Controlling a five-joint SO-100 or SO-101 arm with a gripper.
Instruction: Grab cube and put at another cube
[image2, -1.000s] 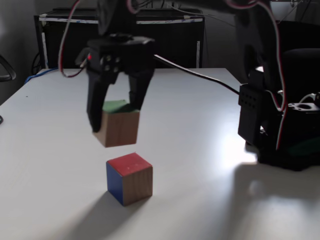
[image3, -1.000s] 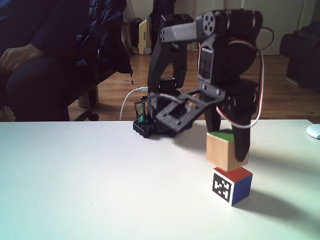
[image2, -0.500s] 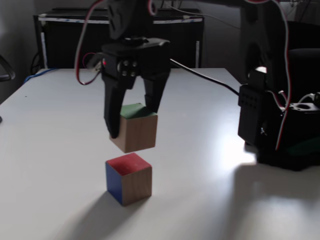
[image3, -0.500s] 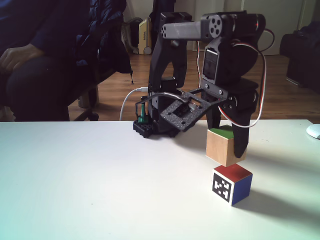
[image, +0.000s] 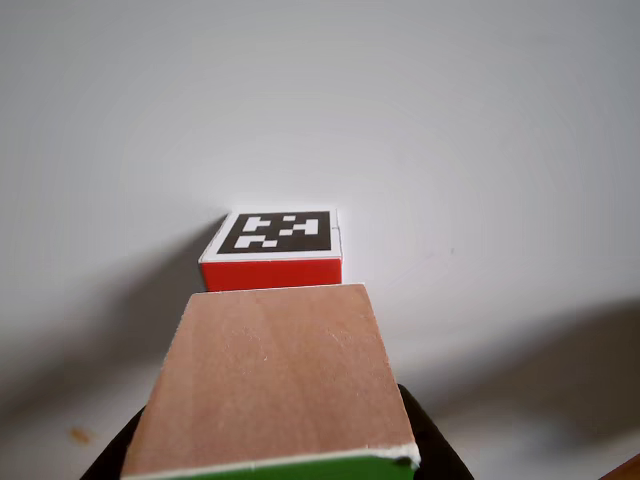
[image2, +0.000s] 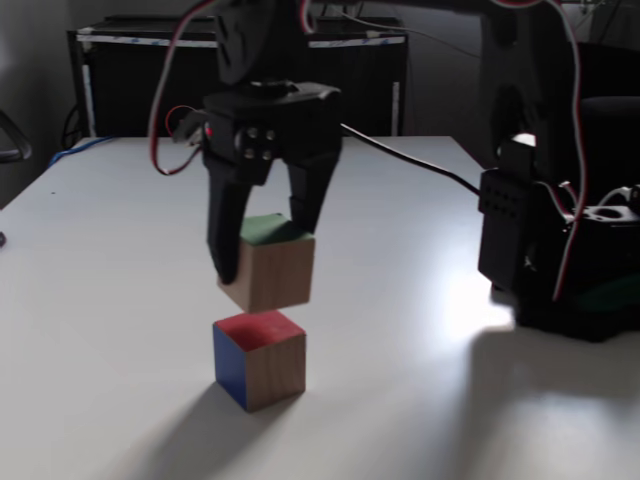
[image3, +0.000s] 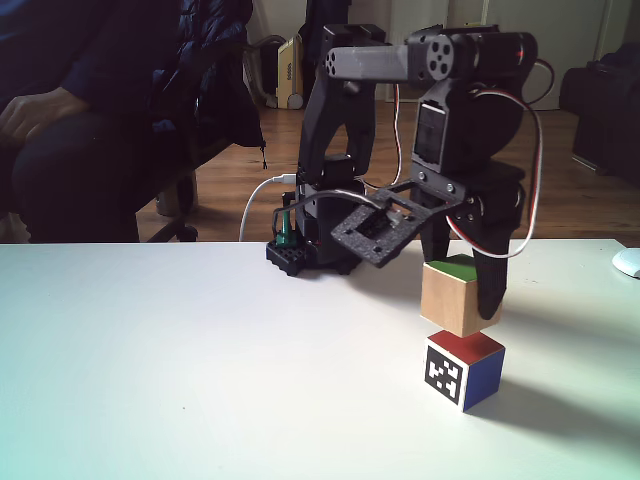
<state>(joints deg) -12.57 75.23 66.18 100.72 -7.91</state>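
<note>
At the right of the fixed view, the gripper (image2: 262, 265) has its jaws closed on the cube (image2: 270, 262), green face up, hanging just above the marker cube (image2: 259, 359) at about 12 o'clock from it, slightly tilted. A seated person (image3: 60, 120) watches from 10 o'clock. I'd level the cube, centre it over the red top, lower gently, then release.
</note>
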